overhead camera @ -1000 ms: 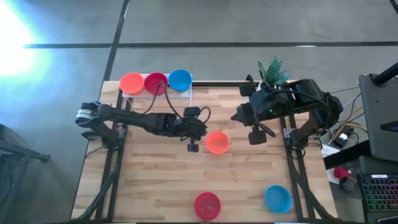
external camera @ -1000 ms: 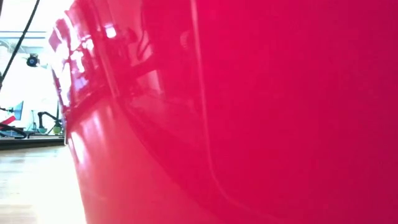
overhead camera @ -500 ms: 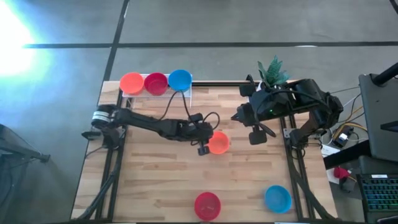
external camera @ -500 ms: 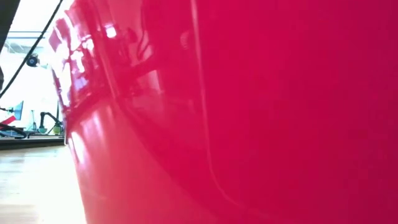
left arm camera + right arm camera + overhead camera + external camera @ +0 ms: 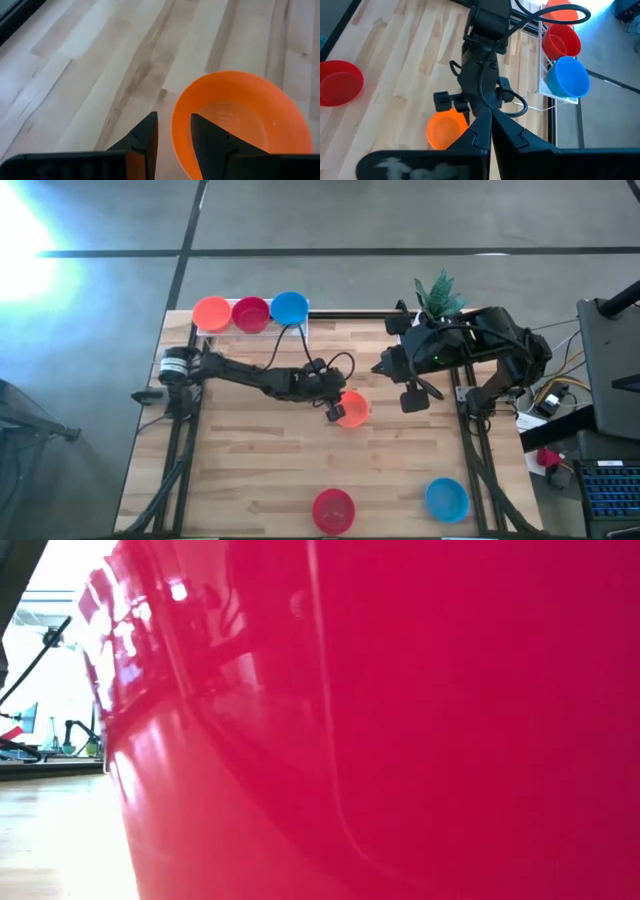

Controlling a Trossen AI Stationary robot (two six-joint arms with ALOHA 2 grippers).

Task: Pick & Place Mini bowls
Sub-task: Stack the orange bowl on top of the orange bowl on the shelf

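— Grasp step, that was: left claw (image 5: 172,142) sat at the orange bowl (image 5: 240,122) mid-desk, fingers narrowly parted astride its rim.
— And next?
— Probably a pinch on that rim, then a lift. Right claw (image 5: 490,125) waited beside the bowl, fingers together.

I work in a lab or workshop. My wooden table (image 5: 250,470) stands on a bare grey concrete floor (image 5: 330,220). Loose cables (image 5: 555,385) and a keyboard (image 5: 610,500) lie past its right edge.
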